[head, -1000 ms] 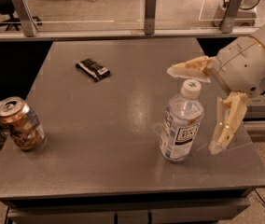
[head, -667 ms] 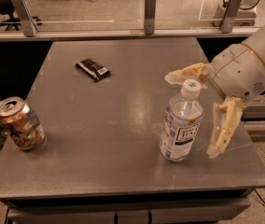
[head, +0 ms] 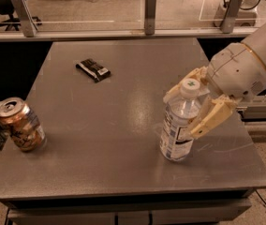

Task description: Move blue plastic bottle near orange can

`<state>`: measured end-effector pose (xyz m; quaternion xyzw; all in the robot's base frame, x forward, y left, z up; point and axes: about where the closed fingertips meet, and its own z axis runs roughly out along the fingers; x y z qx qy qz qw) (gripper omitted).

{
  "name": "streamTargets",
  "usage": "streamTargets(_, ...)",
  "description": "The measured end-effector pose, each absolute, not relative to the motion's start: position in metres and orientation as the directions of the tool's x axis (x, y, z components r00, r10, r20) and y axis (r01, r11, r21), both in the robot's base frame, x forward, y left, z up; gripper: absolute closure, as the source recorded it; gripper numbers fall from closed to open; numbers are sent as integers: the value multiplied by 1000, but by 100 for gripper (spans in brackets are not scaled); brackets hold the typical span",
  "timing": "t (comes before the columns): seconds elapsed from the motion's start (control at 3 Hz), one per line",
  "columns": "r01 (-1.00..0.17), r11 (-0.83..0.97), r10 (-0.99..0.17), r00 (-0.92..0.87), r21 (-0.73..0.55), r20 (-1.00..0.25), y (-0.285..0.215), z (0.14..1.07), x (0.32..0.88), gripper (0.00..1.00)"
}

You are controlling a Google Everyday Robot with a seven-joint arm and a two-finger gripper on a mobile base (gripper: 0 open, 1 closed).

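The blue plastic bottle [head: 176, 130] stands upright on the right side of the grey table [head: 123, 102]; it is clear, with a white cap and a white label. The orange can [head: 20, 124] stands near the table's left front edge, far from the bottle. My gripper [head: 180, 116] reaches in from the right at the bottle's upper half. It is open, with one cream finger [head: 177, 89] behind the bottle and the other [head: 212, 118] in front on its right. I cannot tell whether either finger touches the bottle.
A flat black wrapper [head: 93, 70] lies on the far left part of the table. A rail with metal posts [head: 150, 6] runs behind the table. The table's front edge is just below the bottle and can.
My gripper has moved left, from beside the bottle to around it, and its fingers now stand closer together. The bottle and can have not moved.
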<state>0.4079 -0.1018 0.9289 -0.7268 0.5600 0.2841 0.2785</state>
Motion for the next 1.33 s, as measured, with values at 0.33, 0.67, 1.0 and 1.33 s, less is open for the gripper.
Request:
streamTargets(0.33, -972, -215, -656, 215, -94, -724, -100, 930, 409, 65)
streamTargets(0.67, -972, -212, -656, 218, -101, -723, -97, 931, 411, 87)
streamTargets(1.0, -965, -230, -627, 245, -125, -740, -83, 943, 419, 100)
streamTargets(1.33, -951, -265, -609, 292, -157, -737, -55, 961, 444, 100)
